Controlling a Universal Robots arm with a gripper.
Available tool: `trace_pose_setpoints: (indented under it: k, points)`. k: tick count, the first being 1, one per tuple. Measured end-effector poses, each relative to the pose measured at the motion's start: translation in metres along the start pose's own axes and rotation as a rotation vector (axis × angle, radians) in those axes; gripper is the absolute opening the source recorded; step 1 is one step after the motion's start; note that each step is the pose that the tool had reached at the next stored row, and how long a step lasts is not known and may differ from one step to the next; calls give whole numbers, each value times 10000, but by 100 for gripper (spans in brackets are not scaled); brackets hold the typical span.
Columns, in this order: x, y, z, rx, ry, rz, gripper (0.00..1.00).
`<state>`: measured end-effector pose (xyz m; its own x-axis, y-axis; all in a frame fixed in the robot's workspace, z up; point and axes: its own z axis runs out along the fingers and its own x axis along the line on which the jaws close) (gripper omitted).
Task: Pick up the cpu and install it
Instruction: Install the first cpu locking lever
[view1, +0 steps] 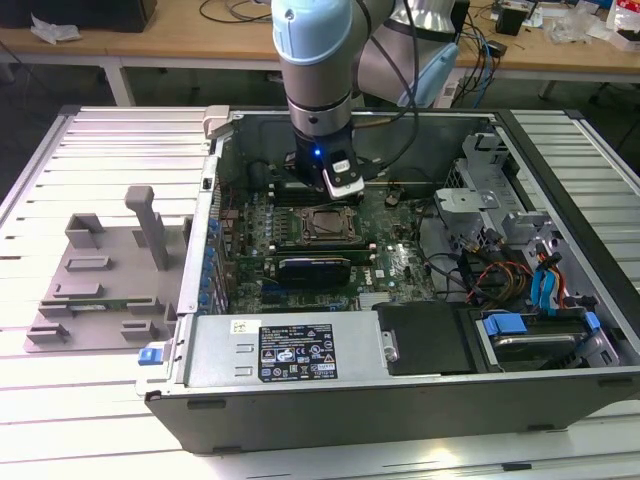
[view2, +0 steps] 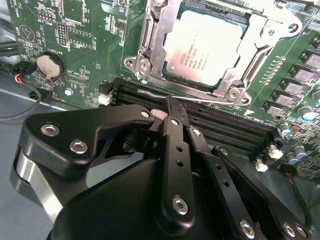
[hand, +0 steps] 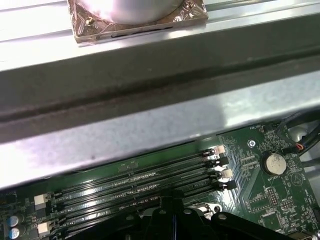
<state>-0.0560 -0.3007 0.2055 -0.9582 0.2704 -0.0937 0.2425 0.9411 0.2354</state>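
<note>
My fingers (view2: 170, 102) are pinched together with nothing between them, tips just above the black memory slots (view2: 220, 125) in the second wrist view. In the first wrist view the same fingers (hand: 172, 205) sit low over those memory slots (hand: 140, 177), shut and empty.

The cpu (view2: 207, 45) is already seated in the motherboard socket (view2: 150, 47), silver top up, flat, metal frame around it, just past my fingertips and not touching them. In the exterior view the cpu (view1: 327, 226) lies in the middle of the green motherboard (view1: 400, 265), right beside my fingers (view1: 343, 190), which hang just behind it inside the open computer case (view1: 300, 400).

Coin battery (view2: 48, 64) sits on the board off to one side of the socket; also seen in the first wrist view, coin battery (hand: 272, 162) near the slot ends. Case wall (hand: 150, 125) runs along behind the slots.

On the bench (view1: 70, 400), to the exterior view's left of the case, stands the grey fixture block (view1: 100, 280), well apart from my arm (view1: 315, 60). Drive bay with blue tabs (view1: 545, 285) is at the exterior view's right end of the case.
</note>
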Motion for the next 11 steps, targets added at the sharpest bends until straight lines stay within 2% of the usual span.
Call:
trace_pose_setpoints:
  k: [5, 8, 11]
  points:
    - [1, -10, 21, -20, -74, -14, 11]
    - [6, -17, 46, -46, -171, -35, 11]
    - [7, -24, 60, -59, -208, -44, 11]
